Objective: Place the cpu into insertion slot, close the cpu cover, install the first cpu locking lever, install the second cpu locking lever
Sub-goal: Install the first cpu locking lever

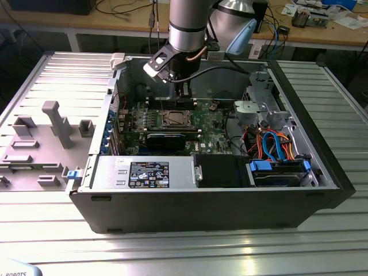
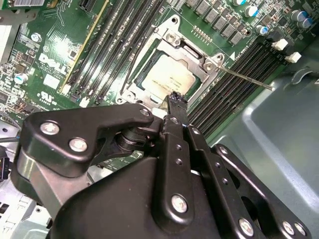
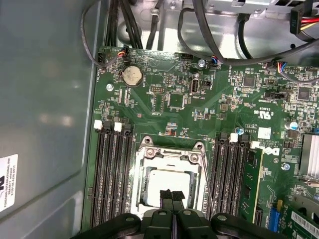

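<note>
Gripper (image 2: 174,98) hangs just above the insertion slot (image 1: 172,119), fingers pressed together, nothing between them. The cpu (image 2: 167,78) sits in the slot, its silver top showing through the cpu cover (image 2: 197,62), which lies flat around it. A thin lever rod (image 2: 246,78) juts from one socket corner. In the exterior view the slot sits mid-motherboard (image 1: 213,123), toward the far wall of the case (image 1: 201,207).

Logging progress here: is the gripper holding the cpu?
No: in the first wrist view the cpu lies flat in the insertion slot, and the gripper is shut with nothing between its fingertips.
</note>
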Robot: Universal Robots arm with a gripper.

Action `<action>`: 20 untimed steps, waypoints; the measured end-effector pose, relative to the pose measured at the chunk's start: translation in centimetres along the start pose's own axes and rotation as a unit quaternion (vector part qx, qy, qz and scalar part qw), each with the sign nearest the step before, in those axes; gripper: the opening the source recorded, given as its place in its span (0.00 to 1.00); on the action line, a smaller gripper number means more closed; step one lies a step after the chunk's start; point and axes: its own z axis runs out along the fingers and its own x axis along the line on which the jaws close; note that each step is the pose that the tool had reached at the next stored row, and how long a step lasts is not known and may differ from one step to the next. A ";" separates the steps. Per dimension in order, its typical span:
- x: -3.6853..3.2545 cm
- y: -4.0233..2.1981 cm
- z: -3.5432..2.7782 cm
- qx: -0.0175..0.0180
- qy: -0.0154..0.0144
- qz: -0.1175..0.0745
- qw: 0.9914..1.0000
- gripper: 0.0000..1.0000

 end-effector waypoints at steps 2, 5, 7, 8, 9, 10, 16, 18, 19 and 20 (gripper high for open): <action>0.00 0.00 0.00 0.000 0.000 0.000 1.000 0.11; 0.00 0.00 -0.01 0.000 0.000 0.000 1.000 0.11; 0.01 0.00 -0.16 0.000 0.000 0.000 1.000 0.11; 0.01 0.00 -0.29 0.000 0.000 0.000 1.000 0.11; 0.01 -0.01 -0.48 0.000 0.000 -0.001 1.000 0.11; 0.01 0.00 -0.47 0.000 -0.001 -0.003 1.000 0.11; 0.01 -0.01 -0.47 0.002 -0.003 -0.080 0.997 0.11; 0.01 -0.01 -0.46 0.003 -0.004 -0.108 0.994 0.11; 0.01 0.00 -0.46 0.003 -0.004 -0.127 0.992 0.11; 0.01 0.00 -0.45 0.004 -0.004 -0.141 0.990 0.11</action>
